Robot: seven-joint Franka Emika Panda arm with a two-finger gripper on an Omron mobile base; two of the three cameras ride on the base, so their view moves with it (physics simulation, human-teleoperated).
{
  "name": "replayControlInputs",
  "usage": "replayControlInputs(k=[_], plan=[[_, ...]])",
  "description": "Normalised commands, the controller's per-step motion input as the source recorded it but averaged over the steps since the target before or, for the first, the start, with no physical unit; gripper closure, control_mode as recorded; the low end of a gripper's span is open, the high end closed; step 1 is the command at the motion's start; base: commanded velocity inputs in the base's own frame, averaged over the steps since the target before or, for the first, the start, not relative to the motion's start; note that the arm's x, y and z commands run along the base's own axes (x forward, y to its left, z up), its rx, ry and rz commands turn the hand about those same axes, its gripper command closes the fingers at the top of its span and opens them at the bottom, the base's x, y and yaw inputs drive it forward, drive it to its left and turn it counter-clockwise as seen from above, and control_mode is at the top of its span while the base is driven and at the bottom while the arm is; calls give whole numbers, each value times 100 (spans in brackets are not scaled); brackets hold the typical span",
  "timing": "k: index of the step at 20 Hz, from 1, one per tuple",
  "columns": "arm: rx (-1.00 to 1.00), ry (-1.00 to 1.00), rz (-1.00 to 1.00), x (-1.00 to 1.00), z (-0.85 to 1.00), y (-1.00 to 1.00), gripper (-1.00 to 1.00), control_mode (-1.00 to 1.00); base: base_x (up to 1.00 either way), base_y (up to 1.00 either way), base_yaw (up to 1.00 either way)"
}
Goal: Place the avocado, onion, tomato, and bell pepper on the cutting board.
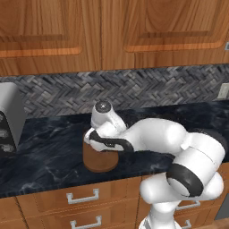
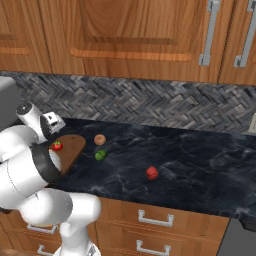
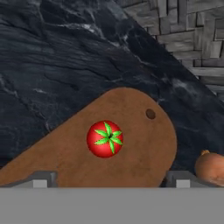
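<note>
Two dark fingertips of the gripper (image 3: 109, 179) stand wide apart and hold nothing, hovering above the cutting board (image 3: 144, 153). Between them, lower down, the tomato (image 3: 105, 139) rests on the brown wood, its green leafy top facing up, with a small round hole in the board near its rounded end. The board lies on a black marbled counter (image 2: 200, 160), near the front edge, below a grey herringbone backsplash (image 2: 150, 102). Seen from the right base camera, the onion (image 2: 100, 139) sits on the counter just beside the board's far end, and the avocado (image 2: 100, 155) lies close by, a little nearer the counter's front. The bell pepper (image 2: 152, 173) sits well apart from them, farther right on the counter.
</note>
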Motion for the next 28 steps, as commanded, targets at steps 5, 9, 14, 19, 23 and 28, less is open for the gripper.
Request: replayControlInputs(k=[5, 9, 14, 19, 23, 28], plan=[[3, -10, -3, -51, 50, -41, -100, -100, 0, 0, 0], [5, -5, -8, -62, 38, -38, -100, -100, 0, 0, 0], [8, 0, -15, -60, 33, -33, -100, -100, 0, 0, 0], [12, 0, -18, -60, 43, -42, -100, -100, 0, 0, 0], [11, 0, -16, -54, 37, -46, -100, -100, 0, 0, 0], [15, 3, -16, -46, 54, -53, -100, -100, 0, 0, 0]])
